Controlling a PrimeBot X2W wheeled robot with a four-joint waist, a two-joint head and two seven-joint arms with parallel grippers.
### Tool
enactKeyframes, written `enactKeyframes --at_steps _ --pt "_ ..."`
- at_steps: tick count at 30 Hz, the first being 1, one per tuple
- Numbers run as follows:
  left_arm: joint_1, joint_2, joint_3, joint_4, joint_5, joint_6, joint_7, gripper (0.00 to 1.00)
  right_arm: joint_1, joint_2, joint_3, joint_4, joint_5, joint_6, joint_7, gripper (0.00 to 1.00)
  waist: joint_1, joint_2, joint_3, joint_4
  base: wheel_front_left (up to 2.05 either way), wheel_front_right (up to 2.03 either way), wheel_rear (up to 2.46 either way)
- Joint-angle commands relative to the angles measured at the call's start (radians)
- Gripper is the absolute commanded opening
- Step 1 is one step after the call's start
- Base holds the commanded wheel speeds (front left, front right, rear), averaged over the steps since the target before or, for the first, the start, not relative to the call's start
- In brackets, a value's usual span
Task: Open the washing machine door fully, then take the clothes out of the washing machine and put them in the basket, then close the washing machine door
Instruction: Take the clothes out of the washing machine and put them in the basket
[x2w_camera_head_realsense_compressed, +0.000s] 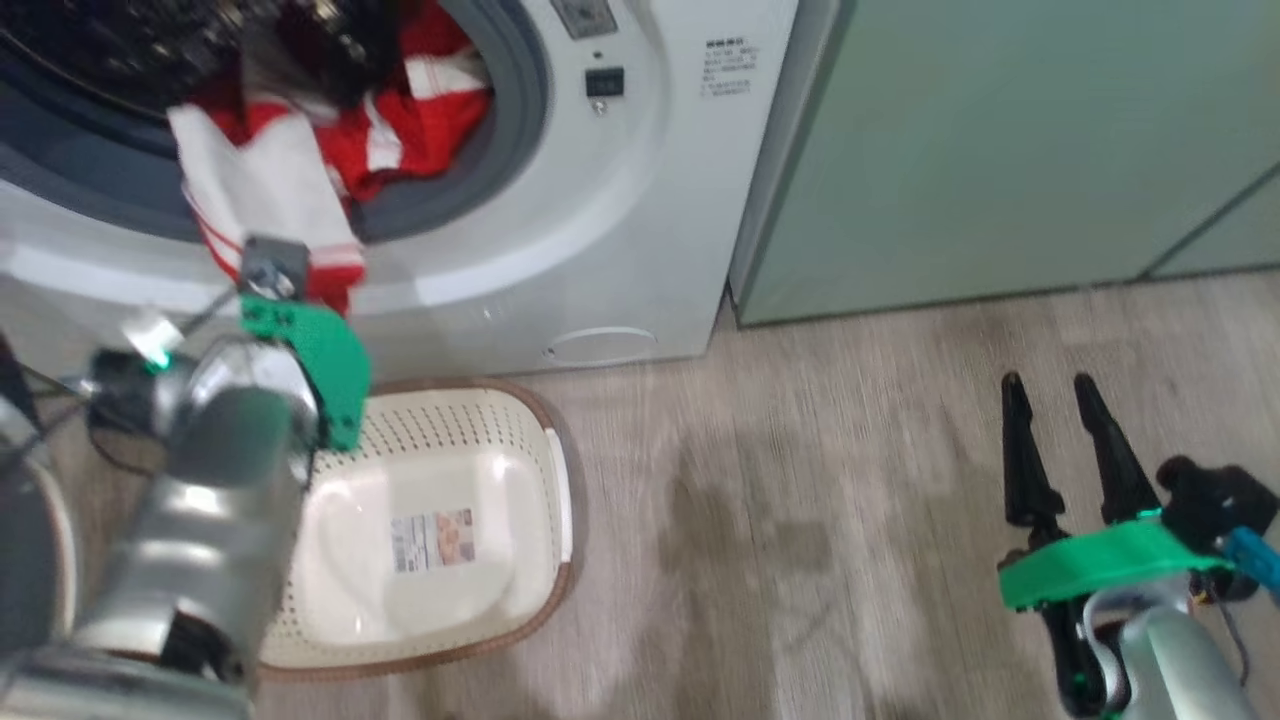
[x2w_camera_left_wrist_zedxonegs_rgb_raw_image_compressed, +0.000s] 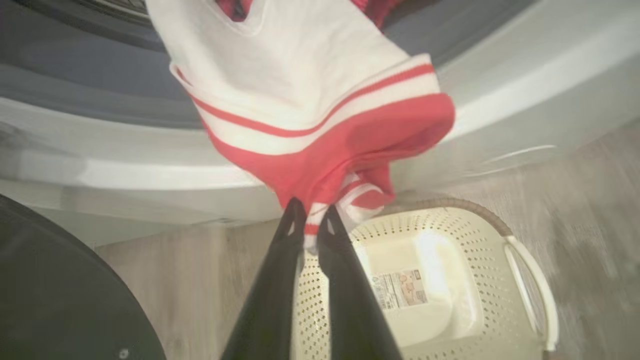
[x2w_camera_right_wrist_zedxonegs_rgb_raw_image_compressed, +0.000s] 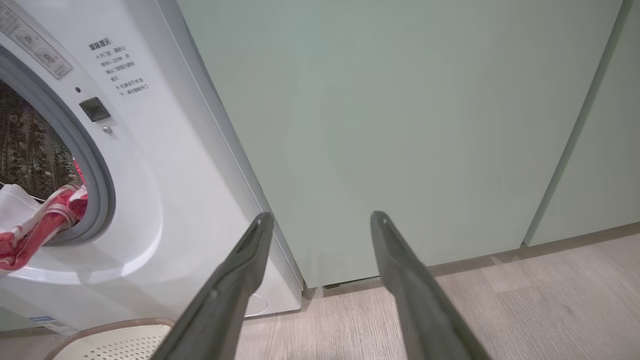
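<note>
The washing machine (x2w_camera_head_realsense_compressed: 600, 240) stands with its drum open, and the red and white clothes (x2w_camera_head_realsense_compressed: 300, 170) spill out over the grey ring. In the left wrist view my left gripper (x2w_camera_left_wrist_zedxonegs_rgb_raw_image_compressed: 311, 207) is shut on the lowest red and white hem of the clothes (x2w_camera_left_wrist_zedxonegs_rgb_raw_image_compressed: 320, 115), just above the basket (x2w_camera_left_wrist_zedxonegs_rgb_raw_image_compressed: 450, 280). The cream basket (x2w_camera_head_realsense_compressed: 440, 520) sits on the floor in front of the machine, with only a label sticker inside. The washing machine door's black rim (x2w_camera_left_wrist_zedxonegs_rgb_raw_image_compressed: 60, 300) shows at lower left. My right gripper (x2w_camera_head_realsense_compressed: 1060, 390) hangs open over bare floor, also seen as the right gripper (x2w_camera_right_wrist_zedxonegs_rgb_raw_image_compressed: 322, 217) facing the cabinet.
Pale green cabinet doors (x2w_camera_head_realsense_compressed: 1000, 150) stand right of the machine. My left forearm (x2w_camera_head_realsense_compressed: 200, 520) overlaps the basket's left side. Wood-look floor (x2w_camera_head_realsense_compressed: 820, 500) stretches between the basket and my right arm.
</note>
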Motion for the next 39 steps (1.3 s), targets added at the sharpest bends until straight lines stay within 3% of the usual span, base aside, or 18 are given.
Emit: enactKeyframes --at_steps 1,16,24,33,39 --pt "0.017 0.017 0.01 -0.013 -0.01 -0.01 -0.015 0.0 0.023 -0.016 0.016 -0.023 0.008 -0.001 -0.006 1.0 0.0 -0.0001 -0.058 0.028 0.0 0.0 0.0" --pt "0.251 -0.059 -0.023 -0.006 -0.059 -0.086 -0.023 0.0 0.064 -0.03 0.017 -0.028 0.012 -0.001 -0.006 1.0 0.0 -0.0001 -0.111 0.06 0.0 0.0 0.0" --pt "0.313 -0.069 -0.032 -0.004 -0.103 -0.127 0.013 0.0 0.046 -0.033 0.03 -0.031 0.014 -0.001 -0.006 1.0 0.0 -0.0001 -0.078 0.054 0.0 0.0 0.0" --pt "0.364 -0.07 -0.012 0.0 -0.18 -0.188 0.128 0.0 0.026 -0.042 0.035 -0.033 0.016 -0.001 -0.006 1.0 0.0 -0.0001 -0.029 0.023 0.0 0.0 0.0" --pt "0.348 -0.07 0.002 0.001 -0.212 -0.182 0.118 0.0 0.0 -0.054 0.031 -0.042 0.015 -0.001 -0.006 1.0 0.0 -0.0001 0.032 0.01 0.0 0.0 0.0"
